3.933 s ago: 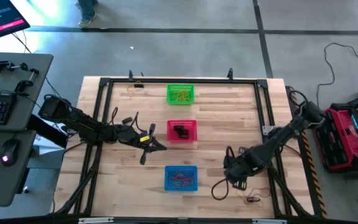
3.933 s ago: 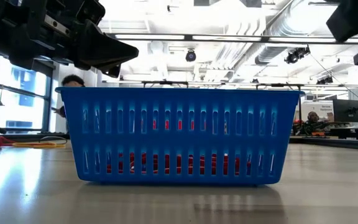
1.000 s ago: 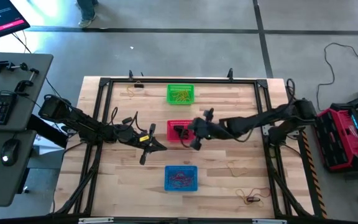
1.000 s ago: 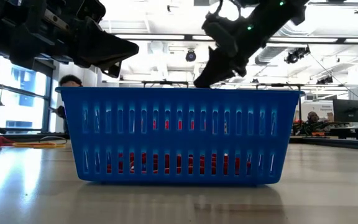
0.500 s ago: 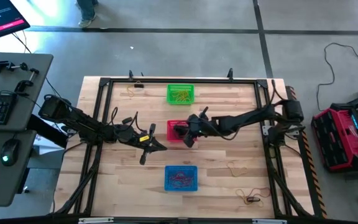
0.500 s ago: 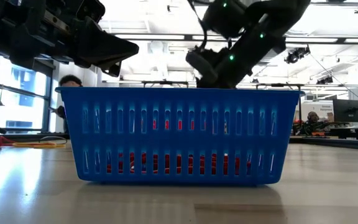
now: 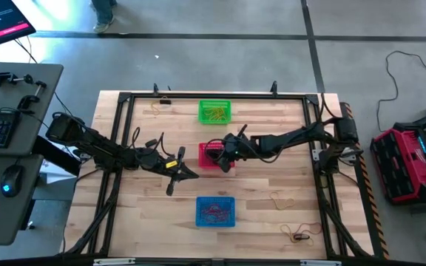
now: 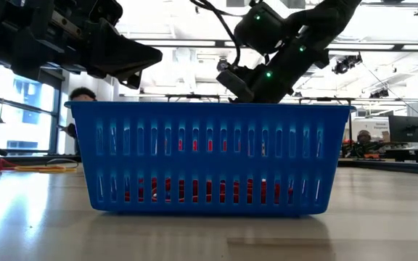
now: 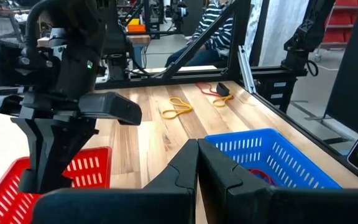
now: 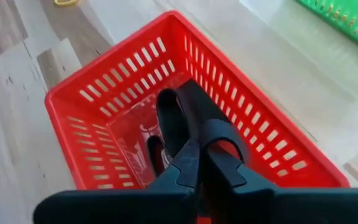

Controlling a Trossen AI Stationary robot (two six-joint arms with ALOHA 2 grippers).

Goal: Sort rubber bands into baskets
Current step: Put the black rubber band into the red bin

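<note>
Three baskets stand in a row down the table's middle: green (image 7: 214,111) far, with yellow rubber bands; red (image 7: 206,147) in the middle; blue (image 7: 215,211) near, with red bands. My right gripper (image 7: 220,160) hangs over the red basket (image 10: 104,99), shut on a black rubber band (image 10: 173,112). More black shows on the basket floor (image 10: 155,151). My left gripper (image 7: 192,176) waits shut, left of the red basket, holding nothing (image 9: 197,149). Loose bands lie flat on the table: yellow (image 7: 276,198), red-orange (image 7: 298,236). My right gripper pinches the black rubber band between its two fingertips, at the loop's near part (image 10: 190,134). The fingers slant down from the table's right side into the red basket's mouth. The loop reaches on past the tips above the basket floor; whether it touches the floor I cannot tell.
A black frame (image 7: 124,100) borders the wooden table. More loose bands lie at the far left corner (image 7: 157,106). In the low view the blue basket (image 8: 209,156) hides the table behind it. People sit in the room beyond the table (image 9: 213,25).
My right gripper has gone left and toward the table's far side, from right of the blue basket to over the red basket's inside. Its wrist has rolled on the way. It was partly open and has shut.
</note>
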